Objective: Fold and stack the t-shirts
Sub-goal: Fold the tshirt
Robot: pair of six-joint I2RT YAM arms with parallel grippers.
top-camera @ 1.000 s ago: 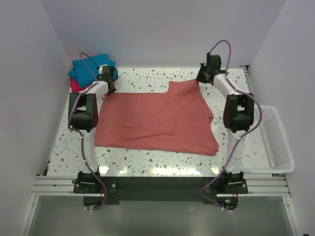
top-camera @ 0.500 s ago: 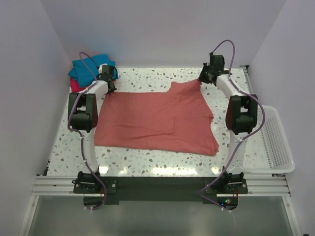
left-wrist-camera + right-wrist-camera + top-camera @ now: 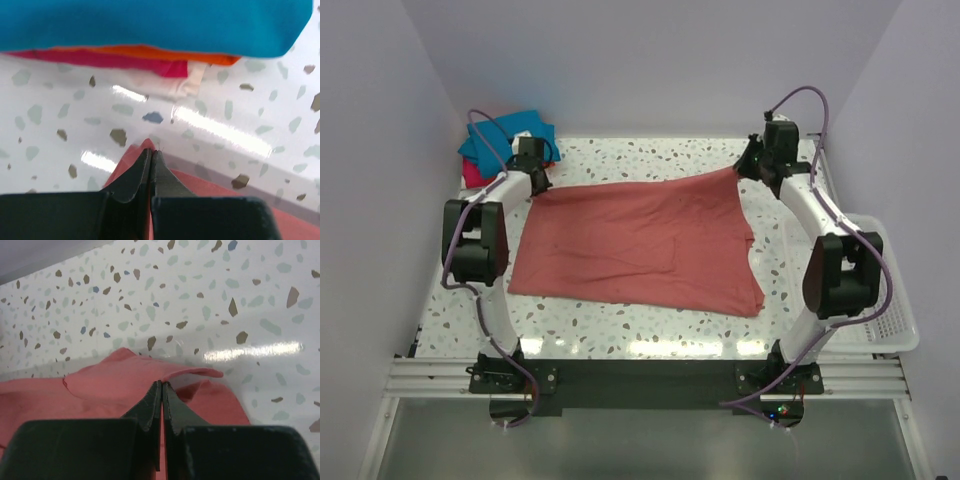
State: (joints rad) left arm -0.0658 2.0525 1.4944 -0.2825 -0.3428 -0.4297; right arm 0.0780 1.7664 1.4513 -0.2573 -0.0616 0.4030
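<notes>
A salmon-pink t-shirt lies spread across the speckled table. My left gripper is shut on its far left corner, the jaws pressed together with pink cloth between them. My right gripper is shut on the far right corner, which is lifted and pulled taut toward the right. A folded stack of t-shirts, teal-blue on top with orange and magenta-pink below, sits at the back left corner, just beyond my left gripper.
A white mesh basket hangs off the table's right edge, beside the right arm. Walls close in the table at the back and both sides. The pink shirt's near edge lies short of the table's front edge.
The left gripper has shut on the shirt's far left corner. The right gripper has pulled its corner rightward, stretching the far edge out straight.
</notes>
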